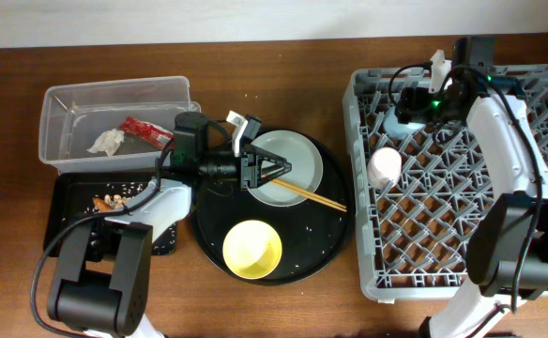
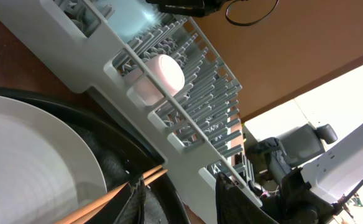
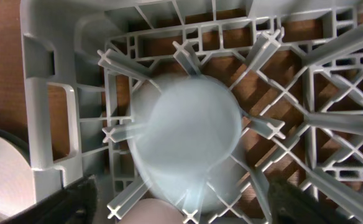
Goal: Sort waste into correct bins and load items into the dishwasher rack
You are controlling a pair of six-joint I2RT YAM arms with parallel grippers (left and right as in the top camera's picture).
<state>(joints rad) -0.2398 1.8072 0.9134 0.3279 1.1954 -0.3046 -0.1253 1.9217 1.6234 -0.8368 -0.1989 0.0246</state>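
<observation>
1. Open along the far edge of the brown wooden table (image 1: 255, 52), behind everything standing there.
2. Open also at the far middle, between the clear rectangular plastic tub (image 1: 114, 87) and the large square grey plastic rack (image 1: 357, 141).
3. Blocked at the left edge by the tub, with the shallow black rectangular tray (image 1: 72, 211) just near of it.
4. Barred over that tray and the left rim of the large round black tray (image 1: 326, 235) by the left arm (image 1: 166, 202).
5. Crowded on the round tray: pale grey round plate (image 1: 302, 155), yellow bowl (image 1: 252, 249), wooden chopsticks (image 1: 313, 195).
6. Tight between round tray and rack.
7. Inside the rack, taken up at the far left corner by the light blue cup (image 3: 194, 124) and pale pink cup (image 1: 385, 166); overhung along the right side by the right arm (image 1: 504, 150); open among the pegs at the near left.
</observation>
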